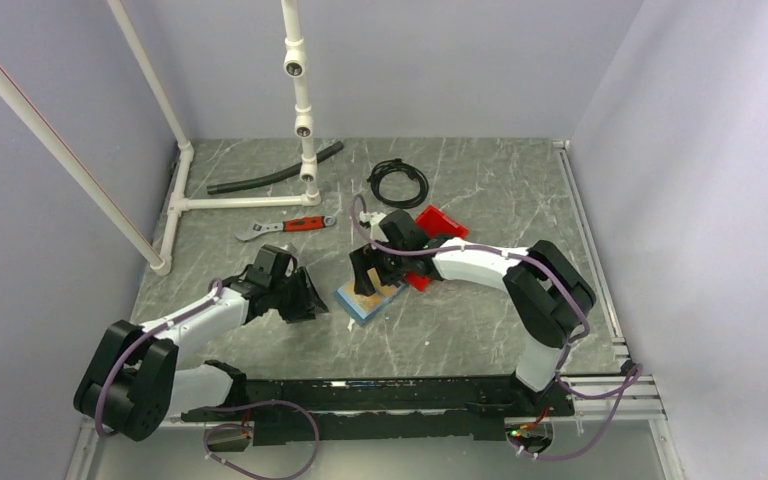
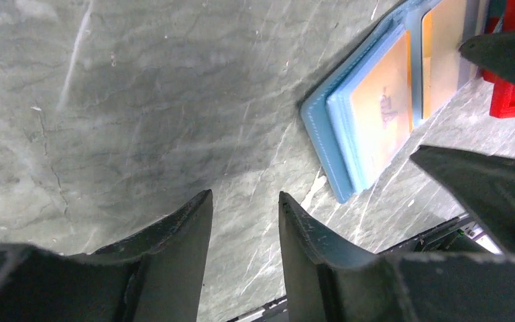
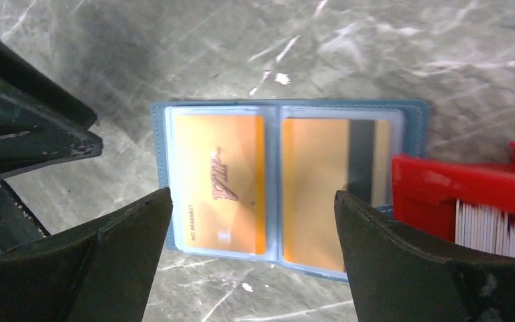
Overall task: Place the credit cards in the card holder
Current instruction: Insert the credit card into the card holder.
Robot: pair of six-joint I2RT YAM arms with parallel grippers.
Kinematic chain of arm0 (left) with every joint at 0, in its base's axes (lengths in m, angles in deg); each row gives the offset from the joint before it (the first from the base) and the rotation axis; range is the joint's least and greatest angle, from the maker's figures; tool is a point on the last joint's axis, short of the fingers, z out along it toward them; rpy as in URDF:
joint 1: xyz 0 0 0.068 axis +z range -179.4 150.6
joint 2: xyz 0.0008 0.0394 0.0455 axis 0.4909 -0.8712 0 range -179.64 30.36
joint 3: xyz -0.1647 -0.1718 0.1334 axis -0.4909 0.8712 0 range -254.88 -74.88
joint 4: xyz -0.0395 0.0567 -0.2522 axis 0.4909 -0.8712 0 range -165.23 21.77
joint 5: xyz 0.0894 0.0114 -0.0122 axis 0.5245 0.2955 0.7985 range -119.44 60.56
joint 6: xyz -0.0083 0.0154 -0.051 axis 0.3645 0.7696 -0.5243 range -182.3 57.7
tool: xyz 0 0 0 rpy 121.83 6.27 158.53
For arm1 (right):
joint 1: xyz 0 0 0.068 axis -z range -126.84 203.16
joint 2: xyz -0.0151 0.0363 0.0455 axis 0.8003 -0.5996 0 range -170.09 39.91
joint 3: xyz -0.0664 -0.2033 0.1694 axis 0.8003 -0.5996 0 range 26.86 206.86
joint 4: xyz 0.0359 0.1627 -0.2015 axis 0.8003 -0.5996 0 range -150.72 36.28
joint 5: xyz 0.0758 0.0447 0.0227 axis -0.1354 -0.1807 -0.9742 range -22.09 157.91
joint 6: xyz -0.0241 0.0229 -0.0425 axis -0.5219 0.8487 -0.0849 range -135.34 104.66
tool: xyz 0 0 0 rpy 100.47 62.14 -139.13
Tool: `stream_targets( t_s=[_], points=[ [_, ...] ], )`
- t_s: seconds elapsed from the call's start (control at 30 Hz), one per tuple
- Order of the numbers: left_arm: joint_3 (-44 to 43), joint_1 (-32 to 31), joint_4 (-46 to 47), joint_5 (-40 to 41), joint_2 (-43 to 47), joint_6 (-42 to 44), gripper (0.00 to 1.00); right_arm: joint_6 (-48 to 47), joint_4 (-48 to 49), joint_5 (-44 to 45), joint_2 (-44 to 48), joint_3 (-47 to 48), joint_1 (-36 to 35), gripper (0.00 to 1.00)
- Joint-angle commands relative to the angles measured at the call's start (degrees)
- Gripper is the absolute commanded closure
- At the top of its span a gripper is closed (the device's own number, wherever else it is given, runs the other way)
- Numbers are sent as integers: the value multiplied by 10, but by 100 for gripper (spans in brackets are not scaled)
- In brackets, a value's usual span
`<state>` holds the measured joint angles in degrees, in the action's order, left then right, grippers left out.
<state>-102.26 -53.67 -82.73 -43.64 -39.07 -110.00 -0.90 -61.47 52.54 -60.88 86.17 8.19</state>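
The blue card holder (image 3: pixel 274 176) lies open and flat on the table. Each of its two clear pockets holds a tan-orange card: one on the left (image 3: pixel 221 184), one on the right (image 3: pixel 315 191). My right gripper (image 3: pixel 251 194) is open wide and empty, hovering straight above the holder with one finger by its left edge and the other over the right card. My left gripper (image 2: pixel 245 196) is open and empty, low over bare table just left of the holder (image 2: pixel 375 114). In the top view the holder (image 1: pixel 365 305) sits to the right of the left gripper (image 1: pixel 310 298) and under the right gripper (image 1: pixel 372 275). No loose white card shows.
A red open bin (image 3: pixel 469 191) touches the holder's right edge and holds a stack of white cards (image 3: pixel 493 228). Farther back lie a red-handled wrench (image 1: pixel 285 227), a black cable coil (image 1: pixel 397 183), a black hose (image 1: pixel 275 172) and a white pipe frame (image 1: pixel 305 150).
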Motion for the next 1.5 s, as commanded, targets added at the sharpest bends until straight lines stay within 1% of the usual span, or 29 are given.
stream_targets(
  t_s=[0.0, 0.13, 0.33, 0.6, 0.73, 0.83, 0.9, 1.0, 1.1, 1.17, 1.27, 1.33, 1.37, 1.47],
  points=[
    [-8, 3, -21, 6, 21, 5, 52, 2, -2, 22, 36, -13, 21, 6],
    [-10, 3, -24, 3, 36, 5, 49, -4, -8, 35, 35, -16, 45, 6],
    [-22, 3, -36, 1, 40, 11, 47, -22, -24, 98, 27, -6, 76, 7],
    [-34, 3, -43, -3, 41, 15, 45, -47, -22, 123, 11, -2, 137, 7],
    [-39, 3, -38, -12, 37, 16, 45, -60, -18, 160, -5, 9, 161, 7],
    [-39, 3, -25, -29, 29, 15, 44, -67, -21, 193, -17, 22, 171, 7],
    [-39, 3, -8, -57, 17, 13, 43, -69, -32, 222, -22, 36, 171, 7],
    [-33, 3, 20, -92, 0, 3, 41, -51, -60, 231, -21, 58, 164, 7],
    [-23, 3, 49, -116, -8, -13, 39, -34, -93, 226, 3, 67, 134, 7],
    [-13, 3, 75, -137, -10, -32, 37, -22, -99, 199, 23, 60, 108, 7],
    [4, 1, 145, -175, -27, -79, 39, 1, -69, 108, 38, 34, 79, 9],
    [6, -4, 186, -188, -51, -99, 40, 18, -28, 38, 33, 17, 74, 12],
    [4, -7, 193, -188, -65, -104, 42, 26, -16, 23, 27, 15, 74, 14],
    [-12, -15, 180, -169, -104, -108, 42, 33, -5, 21, 8, 17, 74, 17]
  ],
)
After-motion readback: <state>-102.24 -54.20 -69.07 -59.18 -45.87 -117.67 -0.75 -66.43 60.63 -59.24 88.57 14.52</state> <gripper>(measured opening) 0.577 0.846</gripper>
